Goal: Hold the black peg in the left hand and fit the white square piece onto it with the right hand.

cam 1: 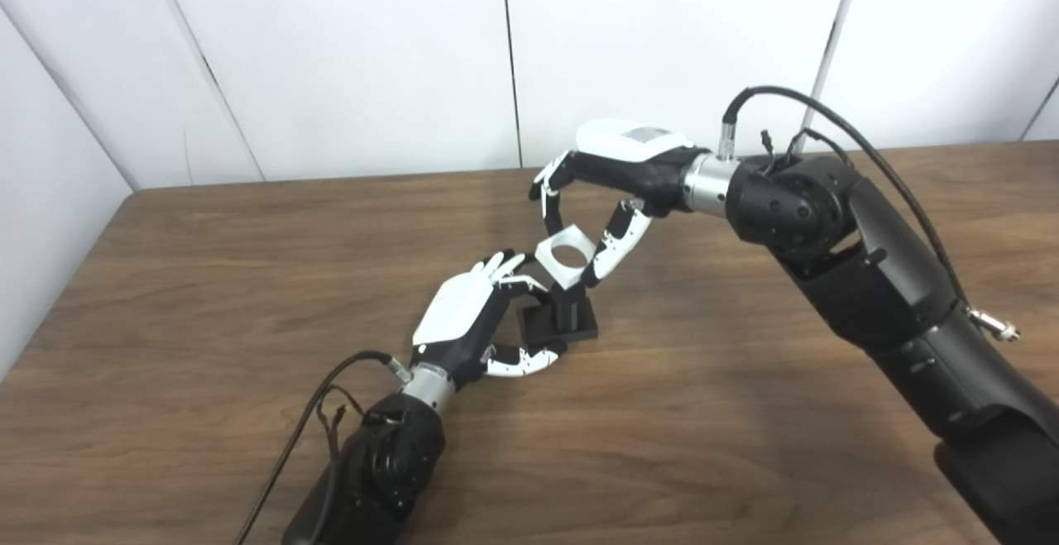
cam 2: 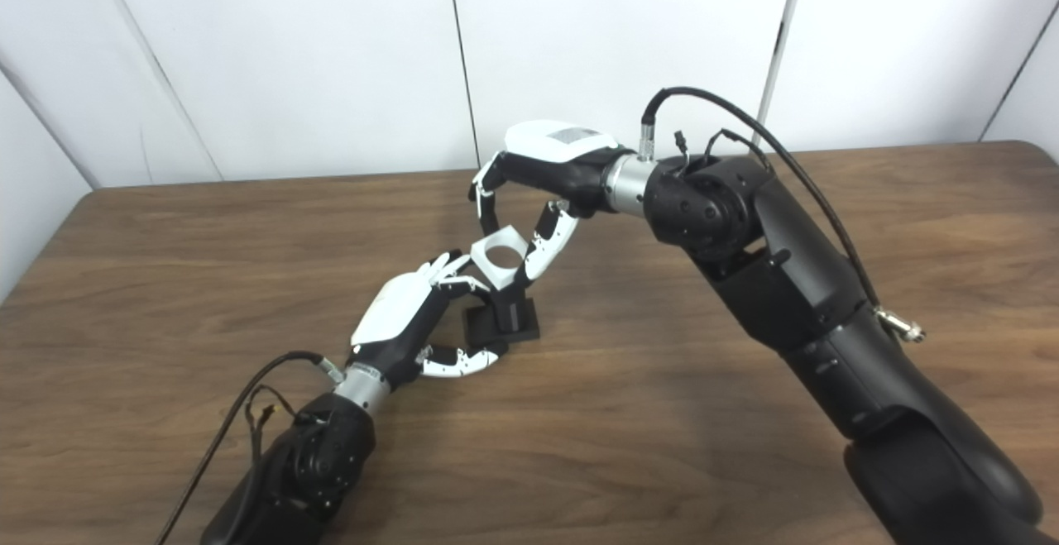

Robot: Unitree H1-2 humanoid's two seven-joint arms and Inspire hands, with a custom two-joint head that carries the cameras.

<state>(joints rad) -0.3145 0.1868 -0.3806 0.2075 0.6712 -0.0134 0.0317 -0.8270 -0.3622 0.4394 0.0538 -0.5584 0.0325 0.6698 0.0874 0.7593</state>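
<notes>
The black peg point(cam 1: 566, 313) stands upright on its square black base on the wooden table point(cam 1: 248, 280). My left hand point(cam 1: 467, 317) is shut on the peg's base, fingers at its far side and thumb along its near side. My right hand point(cam 1: 622, 160) comes in from above and is shut on the white square piece point(cam 1: 567, 260), pinching it between fingers and thumb. The piece has a round hole, is tilted, and sits right over the peg's top; I cannot tell whether they touch. The same shows in the right eye view, with the piece point(cam 2: 499, 262) over the peg point(cam 2: 511, 313).
White wall panels point(cam 1: 347, 57) stand behind the table's far edge. The right forearm point(cam 1: 877, 280) reaches over the table's right half, with a cable looping above its wrist. A cable point(cam 1: 289, 446) hangs by the left forearm.
</notes>
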